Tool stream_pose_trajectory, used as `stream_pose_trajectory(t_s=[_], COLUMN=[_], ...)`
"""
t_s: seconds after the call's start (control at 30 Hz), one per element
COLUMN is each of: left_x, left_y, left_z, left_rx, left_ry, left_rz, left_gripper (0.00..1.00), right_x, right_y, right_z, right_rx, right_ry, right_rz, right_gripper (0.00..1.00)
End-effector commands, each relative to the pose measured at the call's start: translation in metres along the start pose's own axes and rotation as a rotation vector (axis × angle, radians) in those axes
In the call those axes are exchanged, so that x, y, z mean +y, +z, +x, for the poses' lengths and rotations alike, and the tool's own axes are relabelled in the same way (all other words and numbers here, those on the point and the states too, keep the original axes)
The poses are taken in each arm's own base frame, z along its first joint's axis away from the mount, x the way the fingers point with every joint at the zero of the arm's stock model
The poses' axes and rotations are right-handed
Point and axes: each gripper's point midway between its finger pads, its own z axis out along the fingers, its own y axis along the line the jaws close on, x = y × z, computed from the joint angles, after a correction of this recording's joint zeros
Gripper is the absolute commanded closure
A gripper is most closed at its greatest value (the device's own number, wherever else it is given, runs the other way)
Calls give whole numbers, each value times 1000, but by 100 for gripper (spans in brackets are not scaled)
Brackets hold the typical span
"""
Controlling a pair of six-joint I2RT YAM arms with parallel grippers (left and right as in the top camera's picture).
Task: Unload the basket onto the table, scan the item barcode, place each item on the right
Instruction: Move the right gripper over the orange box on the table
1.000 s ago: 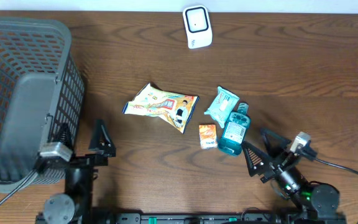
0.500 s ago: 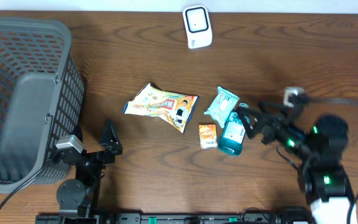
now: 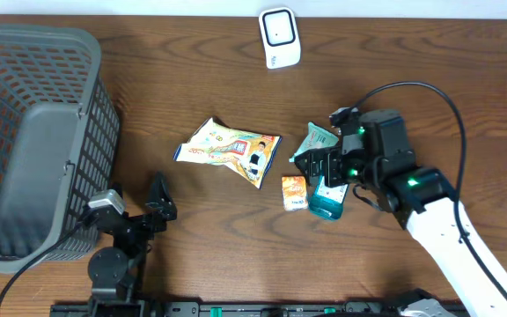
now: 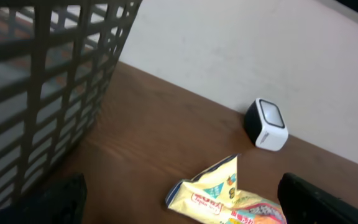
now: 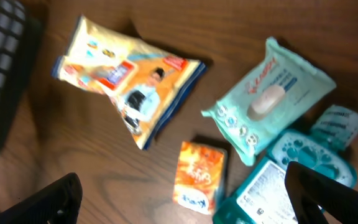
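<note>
Teal bottle [image 3: 328, 202] sits beneath the spread, empty right tool [image 3: 324, 169]; left tool [image 3: 135, 210] also spread.

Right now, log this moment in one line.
right gripper: open, over wipes pack, teal bottle | left gripper: open, beside basket | barcode scanner: far edge | held: nothing

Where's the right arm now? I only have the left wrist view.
Observer: The right gripper is open above the item cluster, right of the snack bag.
Operator: What's in the cluster?
Observer: A teal wipes pack, a small orange box and a teal bottle, packed close.
Operator: Anything held?
Observer: No, it holds nothing; all three lie on the table.
</note>
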Motion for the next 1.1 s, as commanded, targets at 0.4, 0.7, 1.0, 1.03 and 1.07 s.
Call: stream_pose_trajectory(t_s=[0.4, 0.7, 1.0, 1.03, 1.07], left_x=[11, -18, -9, -9, -9], left_y=[4, 1, 3, 3, 3], left_z=[28, 42, 39, 39, 39], left_rx=[61, 116, 104, 104, 103], left_ry=[30, 302, 328, 328, 328], left_rz=[-18, 171, 118, 119, 118], left_gripper=[2, 2, 2, 2, 2], right_x=[15, 26, 13, 12, 11], right_y=[10, 37, 53, 55, 56], right_z=[10, 27, 51, 54, 56], right_rx=[60, 138, 254, 268, 277], right_ry=[-97, -161, -95, -87, -82], right_rz=[-28, -39, -2, 3, 5], right_gripper=[1, 1, 6, 9, 12])
